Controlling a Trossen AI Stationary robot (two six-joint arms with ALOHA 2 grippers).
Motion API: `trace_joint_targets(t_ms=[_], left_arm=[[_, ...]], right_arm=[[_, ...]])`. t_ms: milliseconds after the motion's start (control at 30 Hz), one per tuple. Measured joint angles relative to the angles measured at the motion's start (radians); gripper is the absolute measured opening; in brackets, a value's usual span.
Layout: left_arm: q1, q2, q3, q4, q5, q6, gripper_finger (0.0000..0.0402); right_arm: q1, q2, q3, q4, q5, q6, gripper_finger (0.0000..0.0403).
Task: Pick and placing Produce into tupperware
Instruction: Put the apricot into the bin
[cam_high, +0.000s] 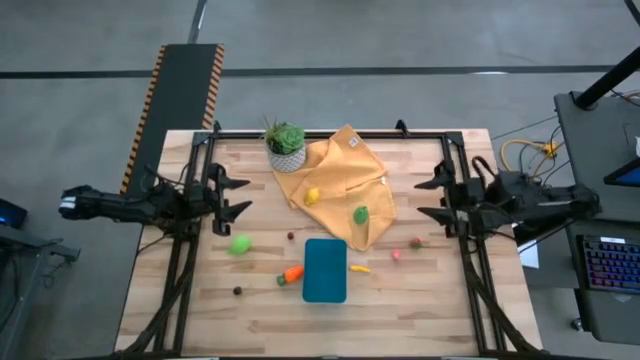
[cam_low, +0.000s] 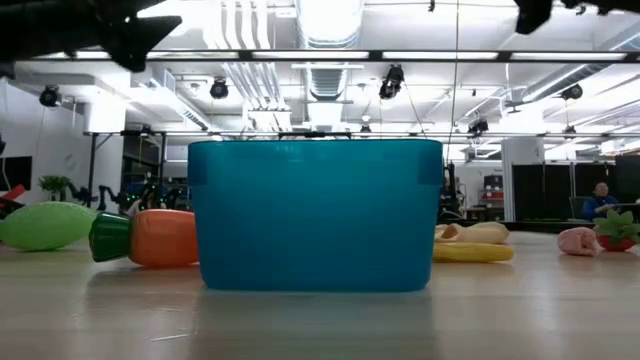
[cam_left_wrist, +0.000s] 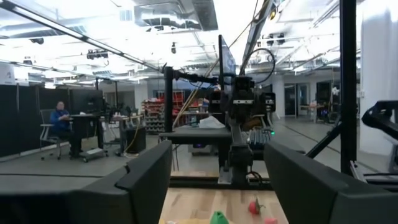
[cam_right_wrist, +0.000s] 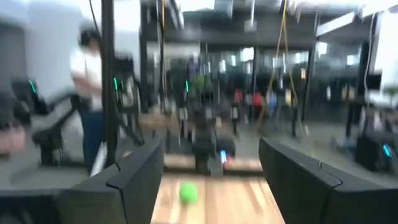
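Wooden table (cam_high: 400, 300) from above: our left tool (cam_high: 232, 196) and right tool (cam_high: 432, 198) hover wide open at opposite edges; tupperware (cam_high: 325, 270) sits near the front edge, produce scattered around. Low view: carrot (cam_low: 165, 238) just beside it. Nothing grasped yet; next we'd descend onto one piece.

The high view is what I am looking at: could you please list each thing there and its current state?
Tupperware: open, upright, nothing visible inside.
Carrot: on its side, left of the tupperware.
Lime-green fruit: on bare table.
Yellow fruit: on the cloth.
Green fruit: on the cloth.
Left gripper: fingers open, holding nothing, at the table's left edge.
Right gripper: fingers open, holding nothing, at the right edge.
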Motion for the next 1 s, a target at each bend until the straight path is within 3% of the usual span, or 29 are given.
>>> trace_joint_targets(t_ms=[200,567,1000], left_arm=[[0.000,0.119,0.075,-0.001,0.000,0.000,0.0244],[0.000,0.209,0.113,0.027,-0.001,0.001,0.0245],[0.000,0.285,0.111,0.104,-0.002,0.008,0.0245]], right_arm=[[0.002,0.188,0.217,-0.269,-0.019,0.072,0.0244],[0.002,0.439,0.545,-0.824,-0.026,0.302,0.0243],[0.002,0.649,0.632,-0.982,-0.025,0.289,0.0240]])
